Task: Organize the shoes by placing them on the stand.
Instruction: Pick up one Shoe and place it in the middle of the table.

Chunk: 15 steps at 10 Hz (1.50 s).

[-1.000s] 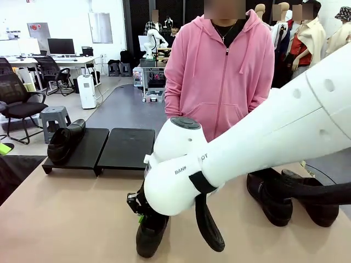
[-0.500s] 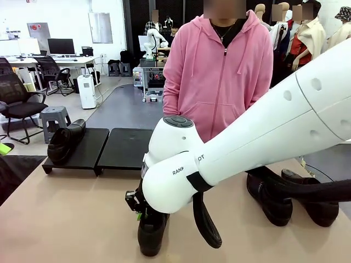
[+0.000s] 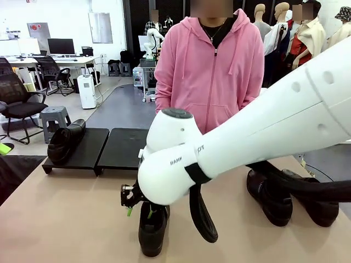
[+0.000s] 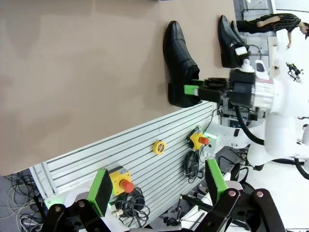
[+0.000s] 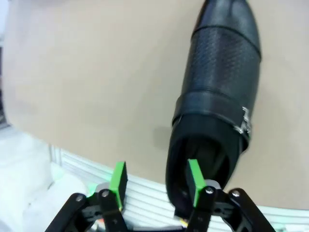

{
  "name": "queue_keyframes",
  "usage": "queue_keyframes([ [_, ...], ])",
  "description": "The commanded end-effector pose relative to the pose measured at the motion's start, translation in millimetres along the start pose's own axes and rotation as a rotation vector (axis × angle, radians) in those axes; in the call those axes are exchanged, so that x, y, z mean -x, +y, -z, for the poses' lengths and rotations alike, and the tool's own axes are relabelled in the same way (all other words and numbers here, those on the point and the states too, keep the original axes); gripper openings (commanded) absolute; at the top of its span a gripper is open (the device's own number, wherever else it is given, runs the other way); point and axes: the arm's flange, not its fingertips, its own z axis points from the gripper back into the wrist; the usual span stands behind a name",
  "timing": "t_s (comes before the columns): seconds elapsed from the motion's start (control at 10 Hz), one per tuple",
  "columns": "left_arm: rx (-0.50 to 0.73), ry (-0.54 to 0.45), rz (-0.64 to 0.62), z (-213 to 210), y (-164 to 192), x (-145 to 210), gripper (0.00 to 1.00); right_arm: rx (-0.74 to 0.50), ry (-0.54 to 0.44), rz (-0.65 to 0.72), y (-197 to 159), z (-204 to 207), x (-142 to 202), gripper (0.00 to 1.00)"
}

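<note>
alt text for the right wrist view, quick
A glossy black leather slip-on shoe with a metal buckle lies on the tan tabletop, toe pointing away. The right gripper hovers at its heel, jaws open, one green pad over the shoe's opening, the other outside.

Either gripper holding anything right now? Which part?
Nothing. Right gripper stands open at the heel of the near shoe, one finger inside the opening, the other off its side. Left gripper open, empty.
</note>
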Motion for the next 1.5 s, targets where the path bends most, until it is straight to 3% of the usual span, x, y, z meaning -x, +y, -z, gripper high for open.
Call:
queue_keyframes([
  [0.0,0.000,0.004,0.017,-2,2,2,1.00,-0.027,0.087,-0.086,-29,-96,17,1.00],
  [0.1,0.000,0.004,0.017,-2,2,2,1.00,-0.018,0.099,-0.095,-54,-142,23,1.00],
  [0.2,0.000,0.004,0.017,-2,2,2,1.00,-0.089,0.158,-0.145,-88,-187,29,1.00],
  [0.3,0.000,0.004,0.017,-2,2,2,1.00,-0.126,0.167,-0.085,-132,-226,31,1.00],
  [0.4,0.000,0.004,0.017,-2,2,2,1.00,-0.227,0.172,-0.067,-173,-254,34,1.00],
  [0.5,0.000,0.004,0.017,-2,2,2,1.00,-0.335,0.118,-0.016,-232,-281,44,1.00],
  [0.8,0.000,0.004,0.017,-2,2,2,1.00,-0.474,-0.068,0.109,-355,-293,74,1.00],
  [1.0,0.000,0.004,0.017,-2,2,2,1.00,-0.570,-0.139,0.099,-408,-274,99,1.00],
  [1.2,0.000,0.004,0.017,-2,2,2,1.00,-0.560,-0.209,0.047,-434,-255,118,1.00],
  [1.3,0.000,0.004,0.017,-2,2,2,1.00,-0.537,-0.128,0.130,-426,-287,98,1.00],
  [1.4,0.000,0.004,0.017,-2,2,2,1.00,-0.537,-0.128,0.130,-426,-287,98,1.00],
])
